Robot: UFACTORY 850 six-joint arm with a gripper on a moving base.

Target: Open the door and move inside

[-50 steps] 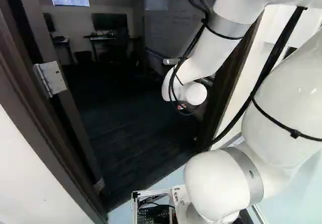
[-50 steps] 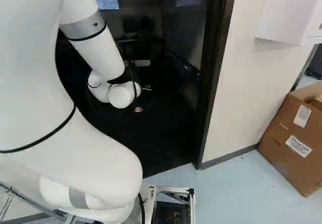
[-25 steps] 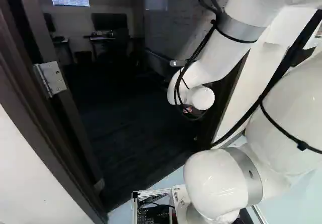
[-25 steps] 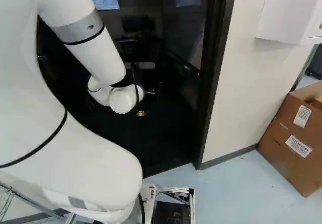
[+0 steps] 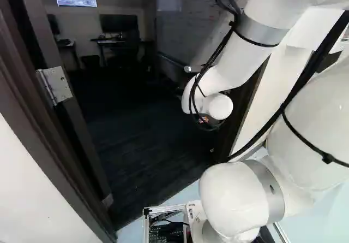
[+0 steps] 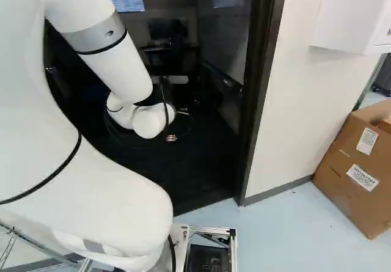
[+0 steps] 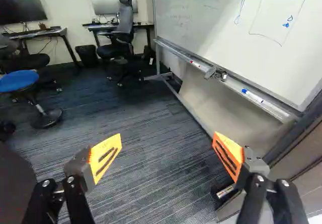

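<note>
The doorway stands open onto a dark-carpeted room, with the dark door frame (image 6: 259, 101) on its right side. At the left of the left base view, a metal hinge (image 5: 54, 85) joins the frame and the dark edge of the door (image 5: 82, 128); the door's face is not visible. Past the arm's white wrist, little of my gripper (image 5: 206, 120) shows, inside the doorway's outline. In the wrist view my gripper (image 7: 167, 137) is open, its orange pads wide apart over carpet (image 7: 151, 168). Nothing is between them; a dark panel stands beside one finger.
Beyond the gripper are a whiteboard (image 7: 241, 32) on a stand, desks, an office chair (image 7: 123, 25) and a blue stool (image 7: 19, 81). A cardboard box (image 6: 357, 168) stands by the white wall (image 6: 293, 113), right of the doorway, below a white cabinet (image 6: 348, 15).
Against its lowest joint, the arm has shifted right in the left base view, its wrist nearer the doorway's right side. That shift came before the half-second-old frames. The base has not moved.
</note>
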